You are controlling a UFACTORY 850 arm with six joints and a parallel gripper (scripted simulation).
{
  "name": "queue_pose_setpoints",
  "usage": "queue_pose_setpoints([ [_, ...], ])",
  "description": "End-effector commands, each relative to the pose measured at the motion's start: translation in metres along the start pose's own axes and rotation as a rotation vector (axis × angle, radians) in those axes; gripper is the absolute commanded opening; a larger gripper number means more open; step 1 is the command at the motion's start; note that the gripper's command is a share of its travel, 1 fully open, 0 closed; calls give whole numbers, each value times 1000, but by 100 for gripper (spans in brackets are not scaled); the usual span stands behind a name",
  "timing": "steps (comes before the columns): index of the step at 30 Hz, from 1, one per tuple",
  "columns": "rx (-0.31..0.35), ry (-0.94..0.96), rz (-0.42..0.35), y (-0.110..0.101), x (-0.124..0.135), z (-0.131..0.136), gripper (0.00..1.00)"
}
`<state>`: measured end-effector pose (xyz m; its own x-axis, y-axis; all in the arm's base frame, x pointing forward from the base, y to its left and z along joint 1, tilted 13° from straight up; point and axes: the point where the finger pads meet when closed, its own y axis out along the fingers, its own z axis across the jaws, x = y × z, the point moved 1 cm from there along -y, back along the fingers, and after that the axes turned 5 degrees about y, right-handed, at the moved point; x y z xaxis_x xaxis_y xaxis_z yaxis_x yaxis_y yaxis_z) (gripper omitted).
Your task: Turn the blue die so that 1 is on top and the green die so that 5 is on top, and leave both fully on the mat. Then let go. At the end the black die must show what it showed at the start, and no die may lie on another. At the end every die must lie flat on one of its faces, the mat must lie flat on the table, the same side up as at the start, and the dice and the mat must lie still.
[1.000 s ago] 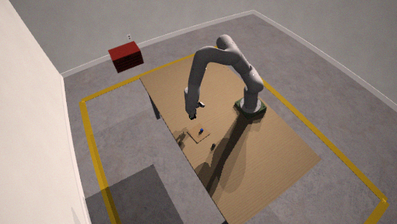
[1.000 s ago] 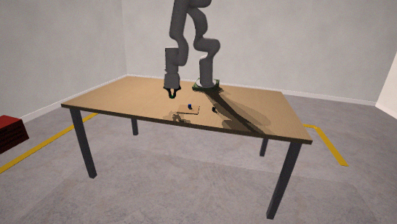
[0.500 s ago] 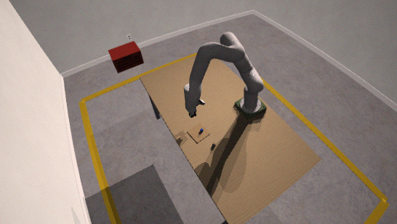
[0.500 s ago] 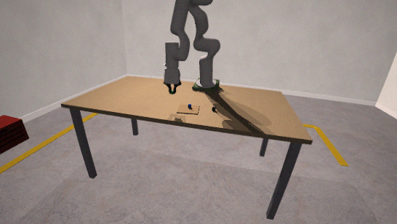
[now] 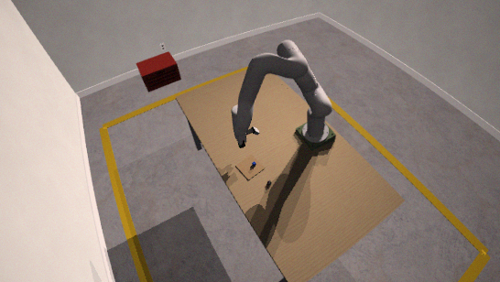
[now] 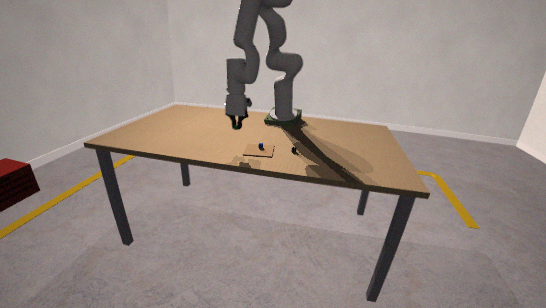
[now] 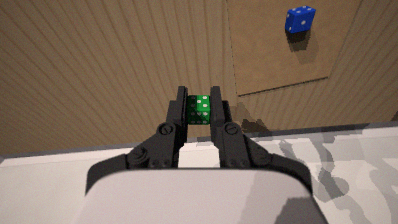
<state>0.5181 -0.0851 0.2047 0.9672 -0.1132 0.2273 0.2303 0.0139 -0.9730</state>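
Note:
My gripper (image 7: 198, 98) (image 5: 241, 145) (image 6: 236, 125) is shut on the green die (image 7: 199, 110) and holds it high above the table, off to the side of the mat. The blue die (image 7: 300, 19) (image 5: 253, 163) (image 6: 260, 146) lies on the brown mat (image 7: 270, 55) (image 5: 247, 173) (image 6: 252, 151), near its far edge. The black die (image 5: 268, 184) (image 6: 293, 149) lies on the bare table beside the mat. The pips on the dice are too small to read in the top and exterior views.
The wooden table (image 5: 330, 201) (image 6: 165, 135) bears the arm's base (image 5: 315, 135) (image 6: 283, 118) at its back. A red box (image 5: 158, 70) (image 6: 12, 180) stands on the floor away from the table. Yellow floor tape (image 5: 114, 183) rings the cell.

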Motion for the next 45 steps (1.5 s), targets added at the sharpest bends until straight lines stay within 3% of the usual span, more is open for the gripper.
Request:
queue_pose_setpoints([
  [1,-13,166,0,0,1,0,15],
  [5,-13,234,0,1,1,-1,15],
  [18,-13,703,-3,3,2,-2,15],
  [21,-13,711,-3,3,2,-2,15],
  [23,-12,846,-4,4,2,-3,15],
  [45,-11,1509,-8,7,2,-6,15],
])
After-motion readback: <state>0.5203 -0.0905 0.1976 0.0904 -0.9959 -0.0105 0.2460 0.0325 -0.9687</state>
